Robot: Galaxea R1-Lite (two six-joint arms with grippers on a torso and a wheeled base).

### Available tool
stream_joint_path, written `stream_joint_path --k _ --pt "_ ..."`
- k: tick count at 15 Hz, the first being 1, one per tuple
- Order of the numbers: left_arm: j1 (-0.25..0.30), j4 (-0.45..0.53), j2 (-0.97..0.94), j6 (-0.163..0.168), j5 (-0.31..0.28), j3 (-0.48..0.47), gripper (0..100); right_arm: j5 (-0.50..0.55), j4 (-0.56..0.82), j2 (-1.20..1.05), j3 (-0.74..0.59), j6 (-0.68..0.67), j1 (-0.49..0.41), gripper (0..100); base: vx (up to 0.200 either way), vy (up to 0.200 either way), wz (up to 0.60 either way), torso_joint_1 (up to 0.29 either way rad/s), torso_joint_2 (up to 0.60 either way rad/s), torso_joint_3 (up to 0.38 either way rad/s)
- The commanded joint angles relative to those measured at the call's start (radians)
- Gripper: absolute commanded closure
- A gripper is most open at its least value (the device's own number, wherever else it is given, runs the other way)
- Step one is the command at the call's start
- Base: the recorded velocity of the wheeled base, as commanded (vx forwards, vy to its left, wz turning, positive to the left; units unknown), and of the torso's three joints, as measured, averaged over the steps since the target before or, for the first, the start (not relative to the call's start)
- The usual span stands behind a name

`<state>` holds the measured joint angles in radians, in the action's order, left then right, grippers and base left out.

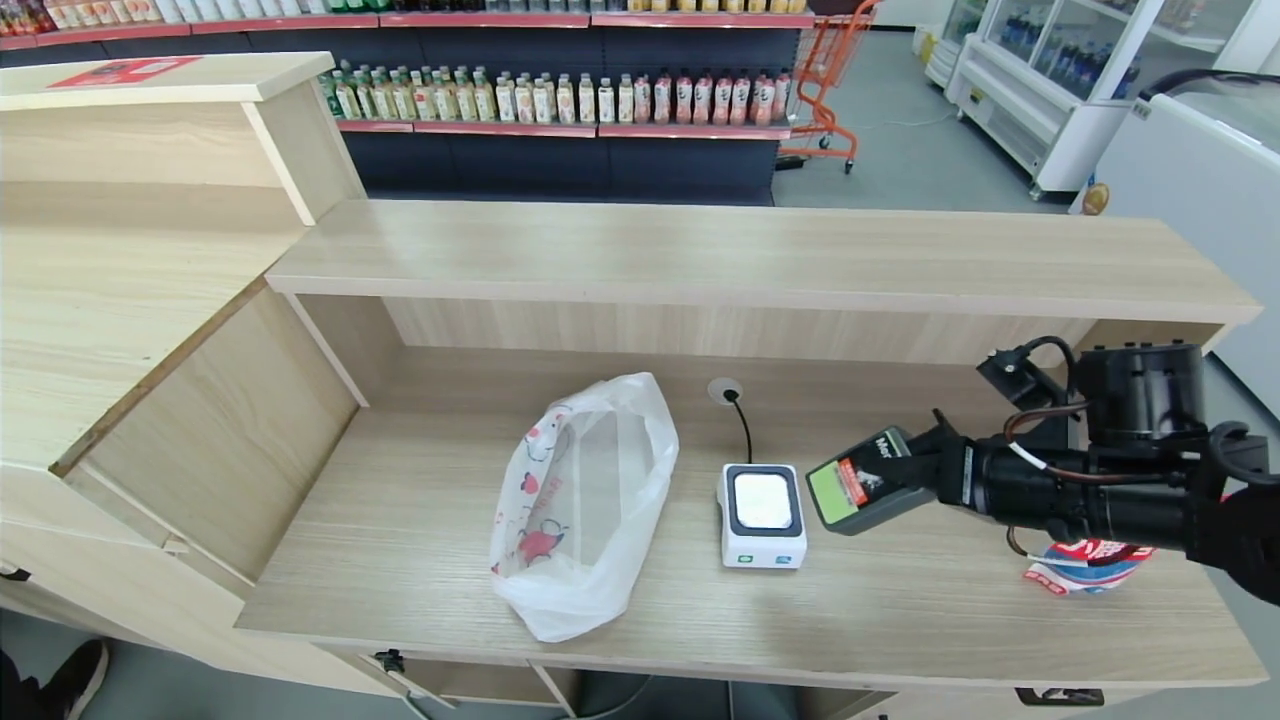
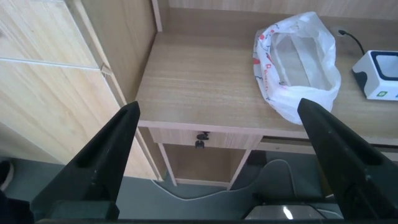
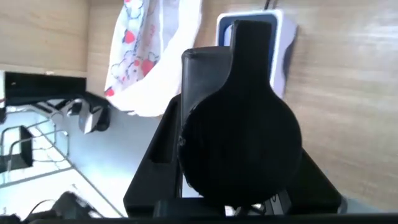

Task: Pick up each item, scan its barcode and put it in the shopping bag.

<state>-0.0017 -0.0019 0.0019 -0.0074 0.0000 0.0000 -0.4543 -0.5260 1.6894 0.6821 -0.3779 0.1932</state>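
My right gripper is shut on a dark box with a green and red label, held just right of the white barcode scanner and well above the counter. In the right wrist view the dark box hides much of the scanner. The white plastic shopping bag lies open on the counter to the left of the scanner. My left gripper is open with nothing in it, out in front of the counter's front edge, with the bag beyond it.
A red, white and blue packet lies on the counter under my right arm. The scanner's cable runs to a hole at the back. A raised shelf overhangs the rear, and a wooden side wall closes the left.
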Motion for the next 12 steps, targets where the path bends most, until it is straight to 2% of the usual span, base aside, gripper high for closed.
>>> stream_joint_path --k 1,6,9,12 --pt "0.0 0.0 0.001 0.0 0.0 0.0 0 0.023 -0.065 0.133 0.042 0.036 0.014 100 0.0 0.0 0.0 0.0 0.0 0.0" --pt "0.0 -0.001 0.001 0.0 0.0 0.0 0 0.028 -0.086 0.268 0.119 0.048 0.063 100 0.0 0.0 0.0 0.0 0.0 0.0" --pt "0.0 -0.001 0.001 0.0 0.0 0.0 0 0.065 -0.189 0.368 0.131 0.05 0.1 100 0.0 0.0 0.0 0.0 0.0 0.0" --pt "0.0 0.0 0.001 0.0 0.0 0.0 0 0.068 -0.204 0.431 0.201 0.051 0.106 100 0.0 0.0 0.0 0.0 0.0 0.0"
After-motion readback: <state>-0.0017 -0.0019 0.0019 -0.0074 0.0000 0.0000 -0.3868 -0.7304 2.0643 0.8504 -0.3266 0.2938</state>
